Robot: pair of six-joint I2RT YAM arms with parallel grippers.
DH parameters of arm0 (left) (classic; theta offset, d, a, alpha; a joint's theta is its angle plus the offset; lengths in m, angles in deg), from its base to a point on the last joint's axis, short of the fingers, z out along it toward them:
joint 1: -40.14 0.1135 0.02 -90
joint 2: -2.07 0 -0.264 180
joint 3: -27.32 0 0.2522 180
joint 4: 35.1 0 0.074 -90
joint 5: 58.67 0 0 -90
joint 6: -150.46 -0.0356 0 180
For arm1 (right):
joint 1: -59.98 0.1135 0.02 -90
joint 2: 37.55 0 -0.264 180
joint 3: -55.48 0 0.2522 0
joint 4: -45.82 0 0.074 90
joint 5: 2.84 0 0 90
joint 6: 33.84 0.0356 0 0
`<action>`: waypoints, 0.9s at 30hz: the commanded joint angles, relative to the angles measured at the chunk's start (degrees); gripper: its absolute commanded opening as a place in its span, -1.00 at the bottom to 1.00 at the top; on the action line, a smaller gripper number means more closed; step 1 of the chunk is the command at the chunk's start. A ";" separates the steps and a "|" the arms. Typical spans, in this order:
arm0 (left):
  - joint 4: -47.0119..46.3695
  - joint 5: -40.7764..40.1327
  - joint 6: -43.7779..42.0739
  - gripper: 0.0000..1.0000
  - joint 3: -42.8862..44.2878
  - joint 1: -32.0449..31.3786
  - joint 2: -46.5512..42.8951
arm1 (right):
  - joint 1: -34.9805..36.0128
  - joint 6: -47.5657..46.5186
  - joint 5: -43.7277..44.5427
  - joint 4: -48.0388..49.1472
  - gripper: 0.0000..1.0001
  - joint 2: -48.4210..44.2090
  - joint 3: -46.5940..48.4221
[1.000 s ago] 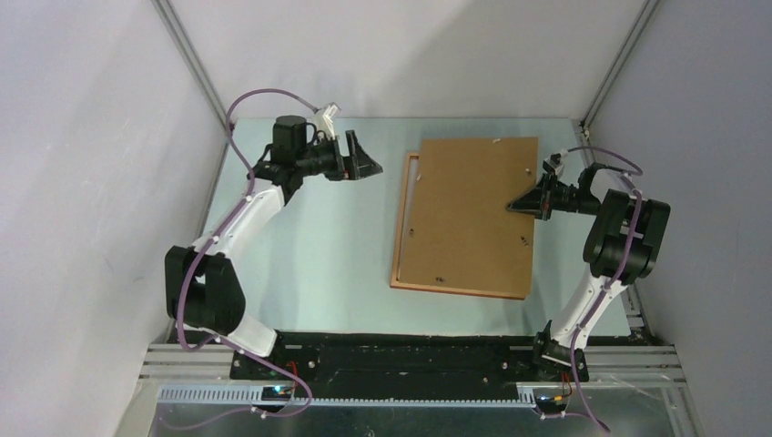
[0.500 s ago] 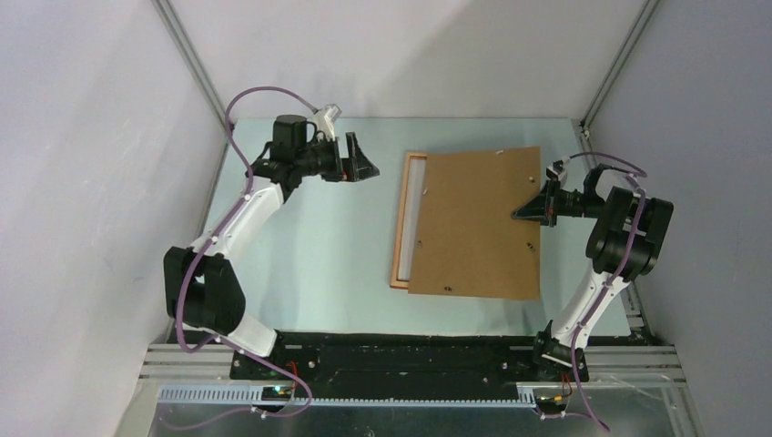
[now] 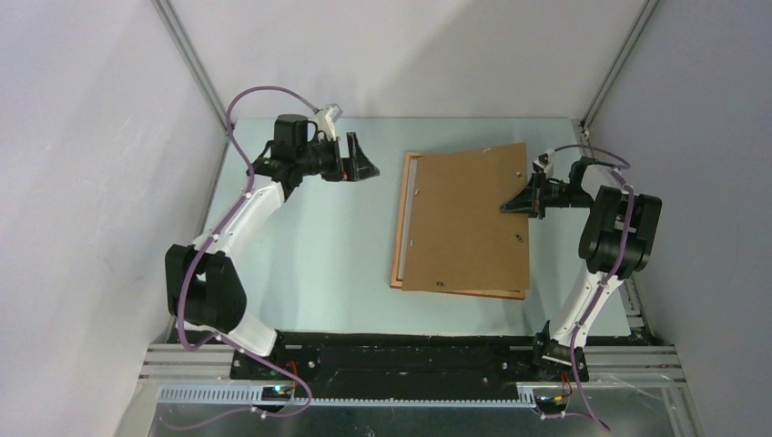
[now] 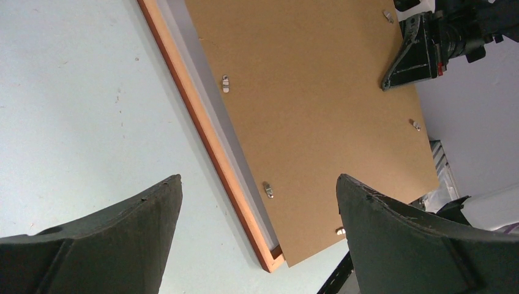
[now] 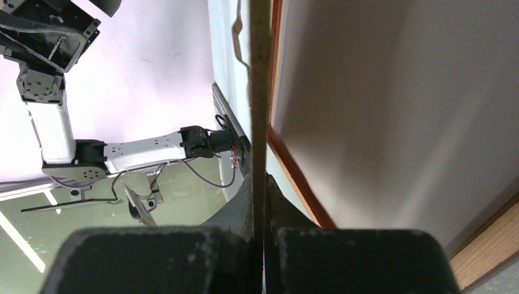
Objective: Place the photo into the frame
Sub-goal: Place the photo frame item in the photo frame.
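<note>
So the frame (image 3: 398, 238) is lying flat on the bench (image 3: 309, 255), just right of the middle. A brown board (image 3: 466, 218) is held up above it, a bit skewed, and covers nearly all of the opening. Right gripper (image 3: 506, 208) is pinched tight on the board's right edge. Left gripper (image 3: 366, 157) hangs near the far left with its jaws spread wide, holding nothing. There's a pale strip (image 4: 201, 73) inside the frame's left side, can't tell if that's the photo
</note>
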State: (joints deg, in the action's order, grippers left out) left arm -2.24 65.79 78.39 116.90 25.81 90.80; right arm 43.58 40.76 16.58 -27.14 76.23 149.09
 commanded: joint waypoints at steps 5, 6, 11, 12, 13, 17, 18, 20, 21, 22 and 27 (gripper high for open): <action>-0.45 0.04 -0.88 0.97 1.99 0.18 -0.43 | 0.87 6.44 -4.85 3.02 -1.00 -0.24 5.42; -0.50 0.05 -0.84 0.97 1.98 0.18 -0.46 | 1.03 6.48 -5.09 2.81 -1.00 0.19 5.76; -0.51 0.07 -0.75 0.97 1.88 0.13 -0.49 | 1.66 6.94 -5.37 2.57 -1.00 1.38 7.70; -0.53 -0.03 -0.78 0.97 1.88 0.12 -0.49 | 1.75 7.37 -5.36 2.76 -1.00 1.58 7.82; -0.48 -0.06 -0.79 0.97 1.88 0.15 -0.44 | 1.78 7.61 -5.35 3.17 -1.00 1.83 8.03; -0.53 -0.49 -0.90 0.97 1.58 0.17 -0.09 | 2.21 8.38 -5.40 4.01 -1.00 2.49 8.45; -0.50 -0.51 -0.95 0.97 1.51 0.13 -0.02 | 2.28 8.66 -5.38 4.23 -1.00 2.63 8.56; -0.52 -0.59 -1.03 0.97 1.21 0.15 0.18 | 2.44 8.99 -5.45 4.83 -1.00 3.12 8.77; -0.50 -0.61 -1.09 0.97 1.01 0.17 0.20 | 2.65 9.07 -5.62 4.99 -1.00 3.36 8.80; -0.48 -0.66 -1.18 0.97 0.88 0.17 0.34 | 2.76 9.40 -5.75 5.44 -1.00 3.50 8.75; -0.54 -0.71 -1.24 0.97 0.57 0.14 0.57 | 3.50 10.51 -5.95 6.73 -1.00 4.35 8.64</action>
State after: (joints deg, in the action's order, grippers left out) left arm -1.85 65.75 78.39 116.90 25.81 91.28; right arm 46.35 49.00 16.66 -21.37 80.53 155.32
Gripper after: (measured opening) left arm 0.985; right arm 0.023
